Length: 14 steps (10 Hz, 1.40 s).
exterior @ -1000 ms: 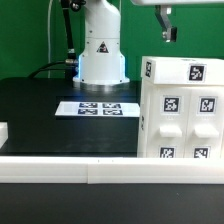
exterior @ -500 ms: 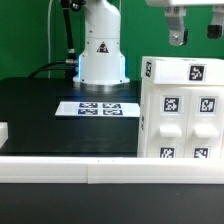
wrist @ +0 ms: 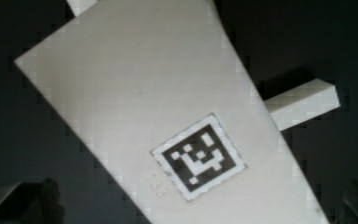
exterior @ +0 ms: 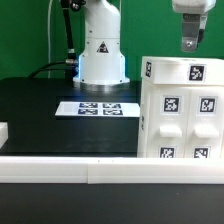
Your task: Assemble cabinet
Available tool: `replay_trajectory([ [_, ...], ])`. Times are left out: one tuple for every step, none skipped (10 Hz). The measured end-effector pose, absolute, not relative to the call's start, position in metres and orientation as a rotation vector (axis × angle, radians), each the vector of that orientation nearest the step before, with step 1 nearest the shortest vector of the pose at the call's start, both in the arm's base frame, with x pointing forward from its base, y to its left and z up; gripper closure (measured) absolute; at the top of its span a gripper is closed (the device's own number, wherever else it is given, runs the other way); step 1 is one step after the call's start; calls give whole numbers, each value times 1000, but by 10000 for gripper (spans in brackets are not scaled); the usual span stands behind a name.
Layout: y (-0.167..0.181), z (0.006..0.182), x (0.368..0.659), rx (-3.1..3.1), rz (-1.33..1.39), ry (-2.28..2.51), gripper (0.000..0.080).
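Observation:
The cabinet [exterior: 180, 110] is a big white box with black-and-white tags, standing at the exterior view's right on the black table. Its front shows two panels with block-shaped knobs. My gripper [exterior: 189, 44] hangs in the air just above the cabinet's top, apart from it and holding nothing. In the wrist view the cabinet's tagged top face [wrist: 140, 110] fills the picture. My gripper [wrist: 194, 205] is open there, with two dark fingertips [wrist: 25, 203] at the lower corners of the picture.
The marker board [exterior: 98, 108] lies flat mid-table before the white robot base [exterior: 100, 55]. A long white rail [exterior: 70, 170] edges the table's front. A small white block [exterior: 3, 131] shows at the exterior view's left edge. A white strip [wrist: 304, 100] lies beyond the cabinet.
My gripper has moved slightly to the exterior view's left and a little lower, coming over the cabinet's top. Nothing else has moved.

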<state>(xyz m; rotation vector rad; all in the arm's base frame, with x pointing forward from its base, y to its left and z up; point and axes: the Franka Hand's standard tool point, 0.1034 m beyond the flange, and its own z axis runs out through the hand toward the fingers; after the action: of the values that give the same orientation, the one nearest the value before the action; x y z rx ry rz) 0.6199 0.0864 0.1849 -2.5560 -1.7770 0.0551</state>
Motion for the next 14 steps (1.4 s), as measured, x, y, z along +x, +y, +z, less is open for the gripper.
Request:
replay_trajectory([
  [84, 185, 620, -2483, 60, -1884, 2],
  [82, 184, 620, -2418, 59, -1966, 2],
  [81, 184, 620, -2348, 60, -2048, 2],
  [82, 181, 619, -2289, 63, -2109, 2],
  [83, 176, 618, -2294, 72, -2098, 2],
  [84, 172, 617, -2294, 80, -2092, 2],
  [84, 170, 615, -2293, 85, -2090, 2],
  [84, 167, 614, -2292, 90, -2088, 2],
  [84, 164, 613, -2290, 96, -2086, 2],
  [83, 163, 613, -2290, 100, -2084, 2],
  [82, 162, 613, -2292, 102, -2080, 2],
  [81, 161, 612, -2293, 105, -2078, 2],
  [79, 160, 613, -2295, 106, -2074, 126],
  [78, 161, 614, -2299, 103, -2072, 259],
])
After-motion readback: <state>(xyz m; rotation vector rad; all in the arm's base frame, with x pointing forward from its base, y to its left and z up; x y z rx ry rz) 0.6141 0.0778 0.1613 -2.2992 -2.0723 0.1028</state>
